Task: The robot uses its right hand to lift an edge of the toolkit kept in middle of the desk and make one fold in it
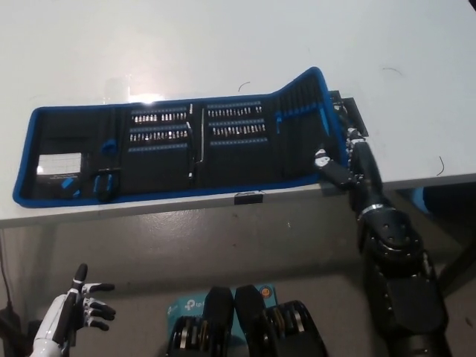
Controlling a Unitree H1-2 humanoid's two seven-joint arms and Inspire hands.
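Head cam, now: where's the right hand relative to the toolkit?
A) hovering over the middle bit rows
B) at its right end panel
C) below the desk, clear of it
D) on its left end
B: the black right hand is at the raised right end panel of the toolkit, by the desk edge.

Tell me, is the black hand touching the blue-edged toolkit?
Touching: the head view shows the right hand lying over the toolkit's raised right edge, no gap between them.
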